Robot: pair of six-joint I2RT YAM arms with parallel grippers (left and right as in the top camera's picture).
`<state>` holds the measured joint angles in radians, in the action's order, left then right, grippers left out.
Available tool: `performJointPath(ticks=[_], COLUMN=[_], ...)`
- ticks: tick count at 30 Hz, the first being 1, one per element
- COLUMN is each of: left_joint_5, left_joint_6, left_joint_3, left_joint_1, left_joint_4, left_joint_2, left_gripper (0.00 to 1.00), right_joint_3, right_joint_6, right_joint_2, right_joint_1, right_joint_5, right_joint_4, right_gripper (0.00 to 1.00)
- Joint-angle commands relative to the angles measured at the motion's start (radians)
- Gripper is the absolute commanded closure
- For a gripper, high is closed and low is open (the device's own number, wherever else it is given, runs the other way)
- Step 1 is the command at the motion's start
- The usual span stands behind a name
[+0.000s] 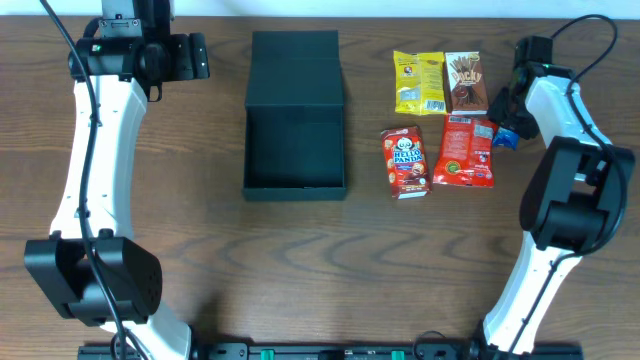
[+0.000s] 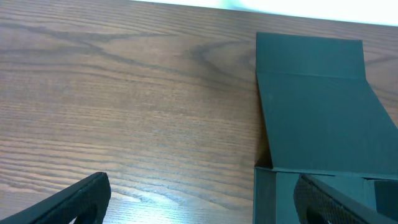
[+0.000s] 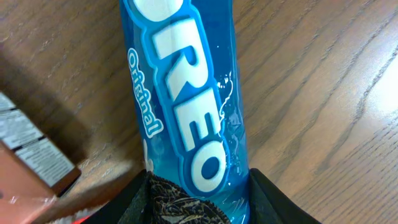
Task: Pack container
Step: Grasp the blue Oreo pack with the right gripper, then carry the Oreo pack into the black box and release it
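Note:
The container (image 1: 247,150) is a dark teal box lying open at the table's middle, its flap lid (image 1: 295,62) folded back. It also shows in the left wrist view (image 2: 317,112). My left gripper (image 1: 203,56) is open and empty, left of the lid; in the left wrist view (image 2: 205,208) the box is at the right. My right gripper (image 1: 511,122) is at the far right, shut on a blue Oreo packet (image 1: 505,139). In the right wrist view the fingers (image 3: 199,202) press both sides of the packet (image 3: 186,93), which is close over the table.
Right of the box lie a yellow packet (image 1: 419,82), a brown Pocky box (image 1: 465,82), a red Hello Panda box (image 1: 404,160) and a red packet (image 1: 465,150). A packet's corner (image 3: 31,149) lies just left of the Oreo.

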<state>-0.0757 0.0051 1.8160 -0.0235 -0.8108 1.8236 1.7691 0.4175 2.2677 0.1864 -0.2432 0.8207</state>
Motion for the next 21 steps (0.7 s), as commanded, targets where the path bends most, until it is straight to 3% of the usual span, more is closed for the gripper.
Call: performJointPath(ticks=[1, 12, 21], left_joint_5=[-0.004, -0.002, 0.009], left_joint_6=[0.018, 0.018, 0.055], left_joint_3=[-0.001, -0.001, -0.001], left_joint_1=[-0.002, -0.003, -0.003], left_joint_4=[-0.001, 0.004, 0.036], left_joint_2=[0.004, 0.004, 0.004], left_gripper=[0.05, 0.05, 0.05], right_joint_3=[0.06, 0.34, 0.582], right_joint_6=[-0.023, -0.081, -0.257], right_joint_2=[0.008, 0.008, 0.008], right_joint_1=[0.01, -0.023, -0.208], right_joint_5=[0.013, 0.051, 0.076], right_joint_4=[0.017, 0.182, 0.297], right_gripper=[0.62, 0.68, 0.71])
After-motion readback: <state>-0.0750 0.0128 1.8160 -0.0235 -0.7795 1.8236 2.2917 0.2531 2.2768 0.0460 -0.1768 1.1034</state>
